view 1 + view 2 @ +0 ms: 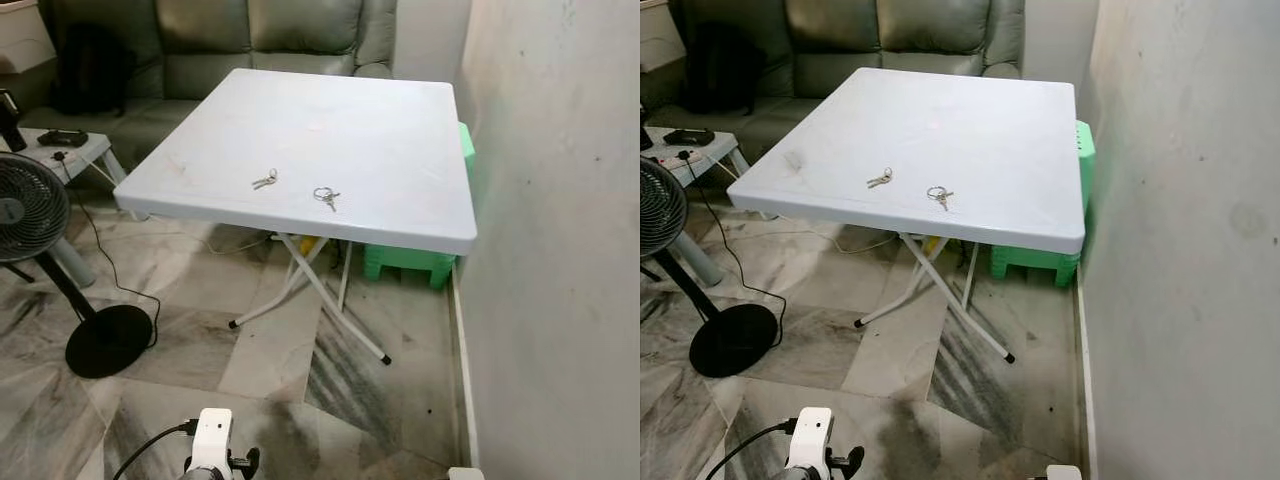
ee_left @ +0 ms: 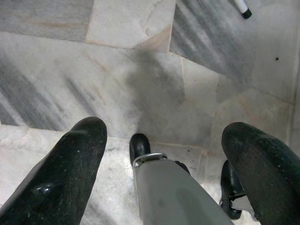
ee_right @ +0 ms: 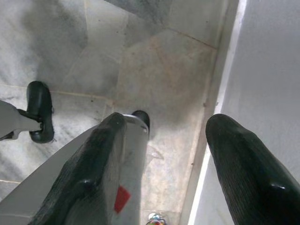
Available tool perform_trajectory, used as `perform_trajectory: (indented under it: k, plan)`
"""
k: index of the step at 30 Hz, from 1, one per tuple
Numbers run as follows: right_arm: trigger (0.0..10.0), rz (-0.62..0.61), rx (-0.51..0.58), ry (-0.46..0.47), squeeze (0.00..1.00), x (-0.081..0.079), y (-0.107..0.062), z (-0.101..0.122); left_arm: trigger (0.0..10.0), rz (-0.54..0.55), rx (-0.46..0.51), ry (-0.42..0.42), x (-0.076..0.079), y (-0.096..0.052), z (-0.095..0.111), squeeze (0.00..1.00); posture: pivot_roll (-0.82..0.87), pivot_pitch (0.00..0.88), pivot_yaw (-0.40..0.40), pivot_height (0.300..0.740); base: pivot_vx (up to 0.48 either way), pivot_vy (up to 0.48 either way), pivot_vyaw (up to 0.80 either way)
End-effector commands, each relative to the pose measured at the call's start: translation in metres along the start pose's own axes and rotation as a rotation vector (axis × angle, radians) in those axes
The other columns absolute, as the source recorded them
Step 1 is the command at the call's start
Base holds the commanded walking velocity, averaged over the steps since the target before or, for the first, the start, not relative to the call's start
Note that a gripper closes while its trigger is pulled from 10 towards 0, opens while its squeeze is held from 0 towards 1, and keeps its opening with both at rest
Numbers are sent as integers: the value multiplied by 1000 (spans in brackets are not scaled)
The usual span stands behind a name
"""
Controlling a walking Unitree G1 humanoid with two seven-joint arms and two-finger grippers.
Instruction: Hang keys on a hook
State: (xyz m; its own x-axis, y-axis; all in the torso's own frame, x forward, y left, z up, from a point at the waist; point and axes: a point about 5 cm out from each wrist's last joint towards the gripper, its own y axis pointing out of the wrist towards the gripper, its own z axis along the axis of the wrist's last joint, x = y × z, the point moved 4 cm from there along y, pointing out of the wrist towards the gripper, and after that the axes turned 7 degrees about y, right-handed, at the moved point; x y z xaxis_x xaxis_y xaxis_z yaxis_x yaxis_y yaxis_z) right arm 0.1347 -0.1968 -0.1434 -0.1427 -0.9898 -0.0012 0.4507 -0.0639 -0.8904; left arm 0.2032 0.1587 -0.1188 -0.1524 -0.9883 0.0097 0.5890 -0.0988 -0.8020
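Keys lie in two sets near the front edge of a white folding table (image 1: 380, 130) in the head views: a small bunch of keys (image 1: 265, 179) to the left and a ringed set of keys (image 1: 326, 196) just to its right, apart from each other and both short of the rim. The table's right edge runs close to a pale wall (image 1: 560, 250), with a green stool (image 1: 410, 262) tucked beneath that side. A standing fan (image 1: 40, 240) is at the left, its round base on the marble floor (image 1: 270, 360), and a grey sofa (image 1: 250, 40) sits behind the table. Open floor stretches between the robot and the table's crossed legs.

The left wrist view adds what the head views lack: the left gripper (image 2: 173, 159) hangs low over the marble floor, its two black fingers (image 2: 70, 164) spread wide and grasping nothing.

The right wrist view shows the right gripper (image 3: 164, 154) likewise released, its fingers (image 3: 243, 159) wide apart, hanging close beside the wall's white skirting (image 3: 220, 93).
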Motion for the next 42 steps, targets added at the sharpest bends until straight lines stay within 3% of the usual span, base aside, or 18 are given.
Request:
perform_trajectory:
  k: [1,42]
  plan:
    - [10000,11,-2,5,0,-6,0,0,10000,16,1,0,-8,-1,0,0,-39,0,26,740,0,379,0]
    - [10000,0,-16,14,0,-2,-1,-7,10000,20,-3,-21,-8,-2,-2,0,-38,0,20,740,0,415,0]
